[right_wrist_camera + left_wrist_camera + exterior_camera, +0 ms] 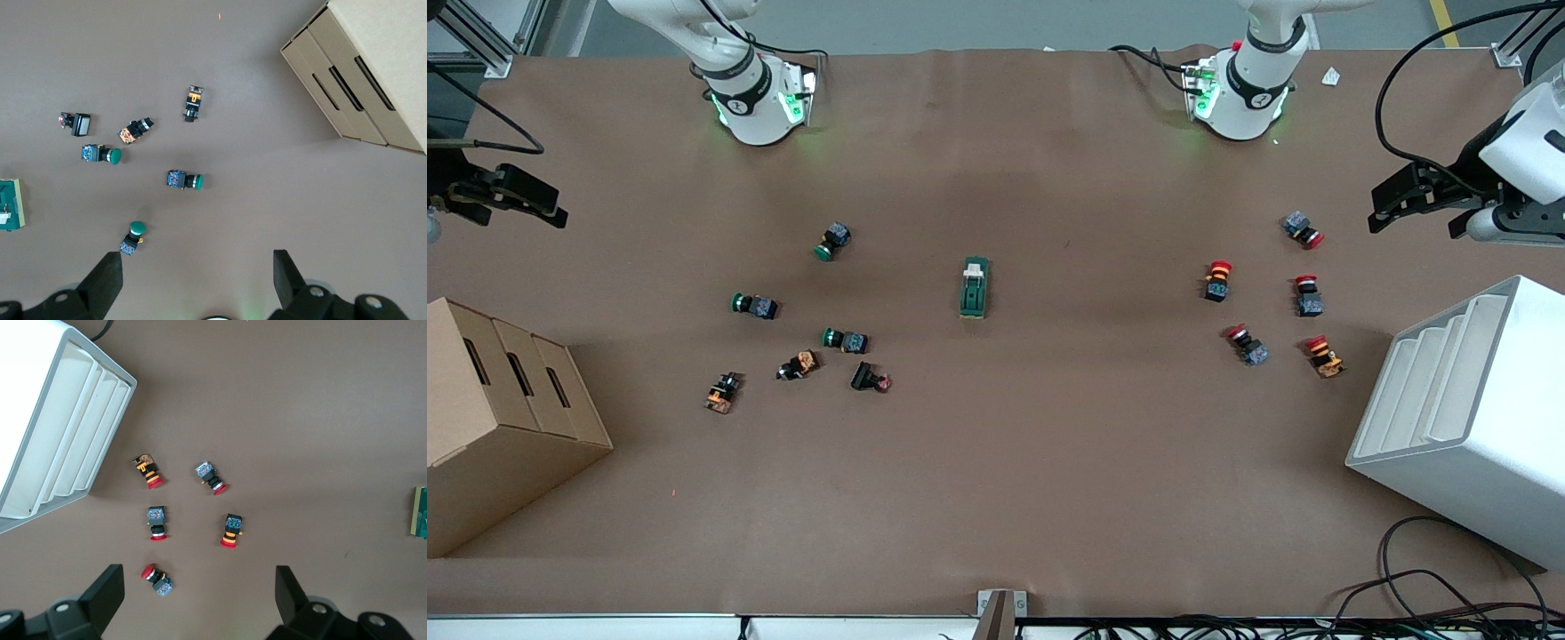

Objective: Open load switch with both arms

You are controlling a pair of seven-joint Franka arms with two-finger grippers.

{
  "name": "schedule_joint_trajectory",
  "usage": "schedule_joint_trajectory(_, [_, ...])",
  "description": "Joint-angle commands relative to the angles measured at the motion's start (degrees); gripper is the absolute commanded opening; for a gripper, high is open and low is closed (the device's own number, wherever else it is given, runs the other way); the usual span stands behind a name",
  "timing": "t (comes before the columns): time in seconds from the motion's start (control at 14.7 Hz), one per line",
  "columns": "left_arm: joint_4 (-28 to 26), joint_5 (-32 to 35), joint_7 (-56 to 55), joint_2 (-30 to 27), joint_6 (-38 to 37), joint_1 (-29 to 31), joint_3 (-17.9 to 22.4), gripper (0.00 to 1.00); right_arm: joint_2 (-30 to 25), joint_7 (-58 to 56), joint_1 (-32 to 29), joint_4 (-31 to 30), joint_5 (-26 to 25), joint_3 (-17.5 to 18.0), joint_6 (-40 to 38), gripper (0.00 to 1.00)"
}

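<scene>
**Waiting arms, green switch alone in the middle**

Lying flat on the brown table is the small dark green load switch with a white tab at one end. It sits in the middle, between the two groups of buttons, and the white tab points toward the robots' bases. Nothing touches it.

The black left gripper hangs up high over the left arm's end of the table. Its two fingers are spread wide and hold nothing. Under it are five small red-capped round push buttons, each a little apart from the others. A white ribbed plastic bin stands near them, closer to the front camera.

The black right gripper hangs over the right arm's end of the table. Its fingers are also wide apart and empty. Both arms wait.

Toward that end lie three green-capped round push buttons and three small dark pieces, perhaps more buttons, though their caps are hard to make out. A brown cardboard box with slots stands beside them.
</scene>
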Motion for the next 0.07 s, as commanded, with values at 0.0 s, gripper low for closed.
schedule_joint_trajectory(0.0, [1.6, 1.6, 0.5, 0.4, -1.4, -0.3, -0.7, 1.00, -1.7, 0.2, 0.4, -2.3, -0.8, 0.2, 0.7, 1.00])
